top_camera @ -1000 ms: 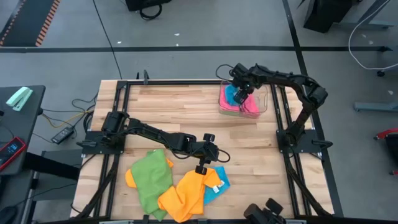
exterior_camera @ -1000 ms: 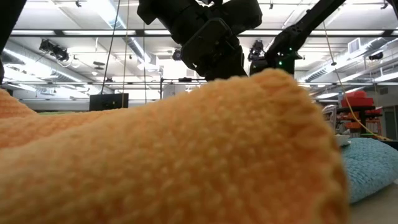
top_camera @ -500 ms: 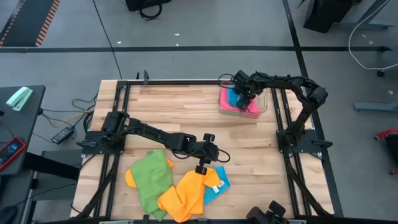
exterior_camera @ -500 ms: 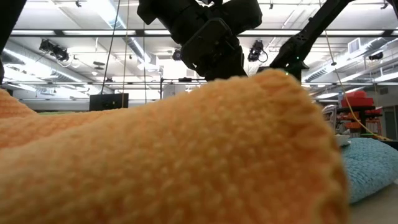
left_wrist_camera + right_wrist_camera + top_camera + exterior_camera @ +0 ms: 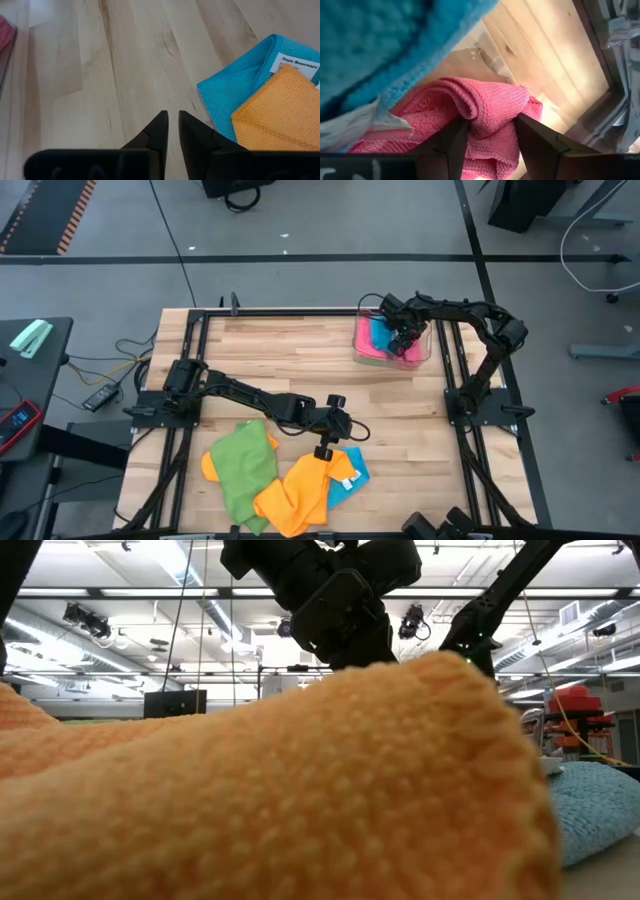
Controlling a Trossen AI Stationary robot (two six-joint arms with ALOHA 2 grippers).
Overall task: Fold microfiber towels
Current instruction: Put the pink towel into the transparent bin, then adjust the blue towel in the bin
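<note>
My right end effector (image 5: 487,137) is down in the clear plastic tray (image 5: 424,352), its fingers open around a rolled fold of the pink towel (image 5: 490,107) that lies under the sky-blue towel (image 5: 375,45). The cloth looks soft, light and floppy, so a bunched fold should hold best. My left end effector (image 5: 173,131), nearly shut and empty, hovers over the desk (image 5: 280,355), well apart from the tray, just beside the orange towel (image 5: 295,495).

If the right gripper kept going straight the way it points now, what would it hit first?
The pink towel: a fold of it already sits between the right gripper fingers, inside the clear tray. What lies beneath that fold is unclear.
</note>
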